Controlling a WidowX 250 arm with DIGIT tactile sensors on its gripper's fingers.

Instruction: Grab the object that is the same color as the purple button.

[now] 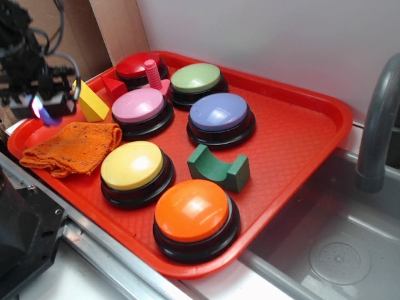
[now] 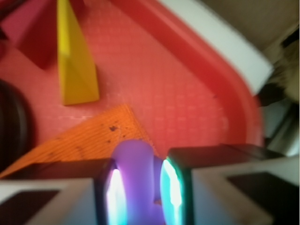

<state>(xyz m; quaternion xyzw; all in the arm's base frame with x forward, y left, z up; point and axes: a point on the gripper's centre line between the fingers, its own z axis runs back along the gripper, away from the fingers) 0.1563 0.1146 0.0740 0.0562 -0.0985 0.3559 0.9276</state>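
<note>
The purple button (image 1: 219,112), with a lavender-blue dome on a black base, stands near the middle of the red tray (image 1: 294,131). At the tray's far left corner my gripper (image 1: 42,109) hangs above the orange cloth (image 1: 74,147), shut on the small purple object (image 1: 39,110). In the wrist view the purple object (image 2: 135,178) sits squeezed between both glowing pads of the gripper (image 2: 138,192), held clear above the cloth (image 2: 89,140) and tray floor (image 2: 178,93).
Red (image 1: 137,65), green (image 1: 196,79), pink (image 1: 139,106), yellow (image 1: 132,165) and orange (image 1: 192,211) buttons fill the tray. A yellow wedge (image 1: 91,102), red block (image 1: 113,85), pink peg (image 1: 153,75) and green arch block (image 1: 219,167) lie among them. A sink and grey faucet (image 1: 378,119) sit right.
</note>
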